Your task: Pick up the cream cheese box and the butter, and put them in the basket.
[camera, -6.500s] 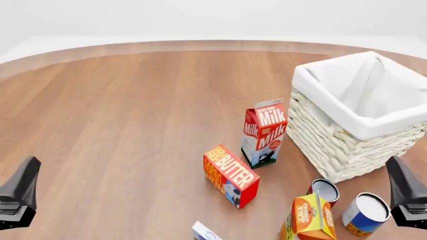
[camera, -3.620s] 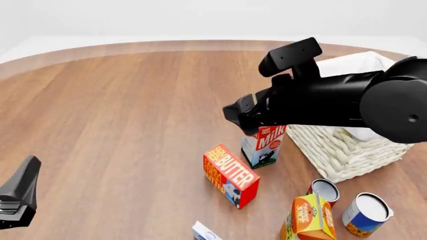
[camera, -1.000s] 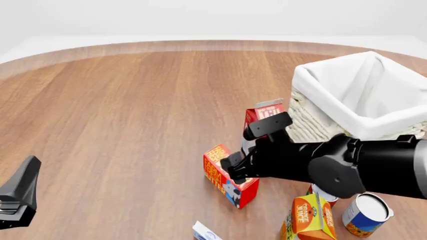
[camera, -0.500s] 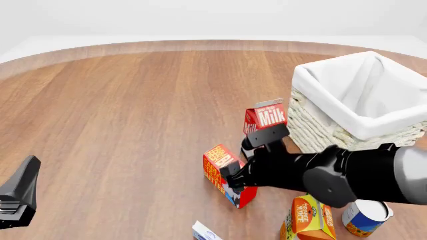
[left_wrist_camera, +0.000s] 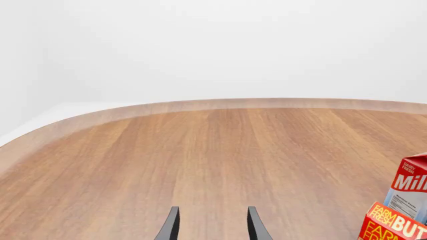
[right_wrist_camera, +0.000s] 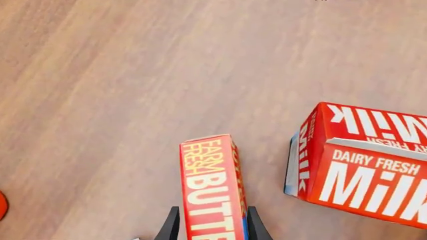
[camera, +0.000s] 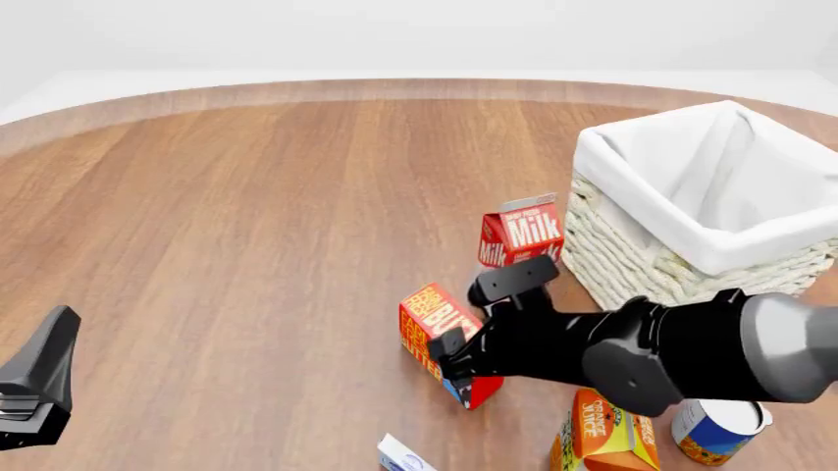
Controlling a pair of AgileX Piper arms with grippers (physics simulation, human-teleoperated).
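Lower now than half a second ago, the right end effector [right_wrist_camera: 208, 227] straddles the butter [right_wrist_camera: 212, 187], fingers either side, grip unconfirmed. Butter lies on the bench [camera: 262, 216] beside the milk carton [camera: 521, 235], near the basket [camera: 654, 265]. Left end effector [left_wrist_camera: 210, 225] hovers open.

Red-orange butter [right_wrist_camera: 208, 192] — yellow print; cream-white basket [camera: 654, 265]
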